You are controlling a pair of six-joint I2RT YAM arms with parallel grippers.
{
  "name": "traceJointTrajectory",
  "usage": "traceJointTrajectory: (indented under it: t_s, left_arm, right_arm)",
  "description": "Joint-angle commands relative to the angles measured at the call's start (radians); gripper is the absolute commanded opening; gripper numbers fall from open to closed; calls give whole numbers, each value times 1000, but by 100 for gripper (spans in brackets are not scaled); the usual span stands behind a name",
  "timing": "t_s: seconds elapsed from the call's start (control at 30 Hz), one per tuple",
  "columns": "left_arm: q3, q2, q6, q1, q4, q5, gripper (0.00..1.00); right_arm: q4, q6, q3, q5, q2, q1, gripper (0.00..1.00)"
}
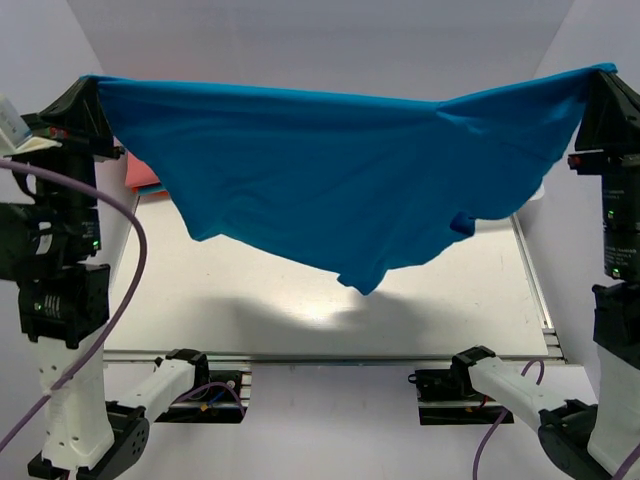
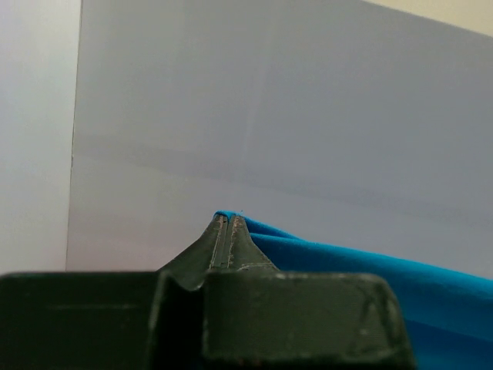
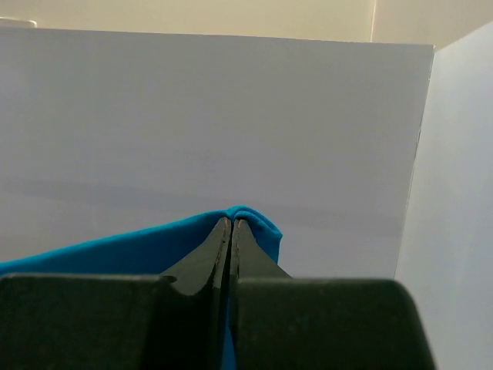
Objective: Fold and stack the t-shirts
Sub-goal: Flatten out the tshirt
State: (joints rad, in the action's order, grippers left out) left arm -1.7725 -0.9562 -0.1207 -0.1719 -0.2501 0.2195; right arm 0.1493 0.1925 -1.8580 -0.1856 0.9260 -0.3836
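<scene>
A bright blue t-shirt point(image 1: 340, 180) hangs spread in the air between my two raised arms, its lowest point dangling well above the table. My left gripper point(image 1: 88, 82) is shut on its top left corner, and the wrist view shows the blue cloth point(image 2: 370, 270) pinched at the tips of that gripper point(image 2: 229, 219). My right gripper point(image 1: 603, 72) is shut on the top right corner; its wrist view shows the blue t-shirt point(image 3: 115, 247) folded over the tips of the gripper point(image 3: 233, 221). A pink and orange-red stack of folded t-shirts point(image 1: 145, 180) peeks out behind the left edge.
The white table point(image 1: 250, 300) lies below the hanging shirt, with a metal rail point(image 1: 330, 356) along its near edge. White walls point(image 1: 330, 40) enclose the back and sides. Both arm bases and purple cables point(image 1: 120, 300) sit at the front.
</scene>
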Motion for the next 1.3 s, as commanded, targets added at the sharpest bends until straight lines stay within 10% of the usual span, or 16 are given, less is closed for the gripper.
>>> traceJointTrajectory:
  t_s: [0.0,0.7,1.27]
  left_arm:
    - [-44,31,19,11,-34,-22,0]
    - [51,244,-86,11,-120,-170,0]
    - [560,367,-174,11,53,-95,0]
  right_arm:
    - [-17,25,-27,8,-32,0,0]
    - [18,-14,72,78,-240,2,0]
    - [-237,-48,591,37,-283,0,0]
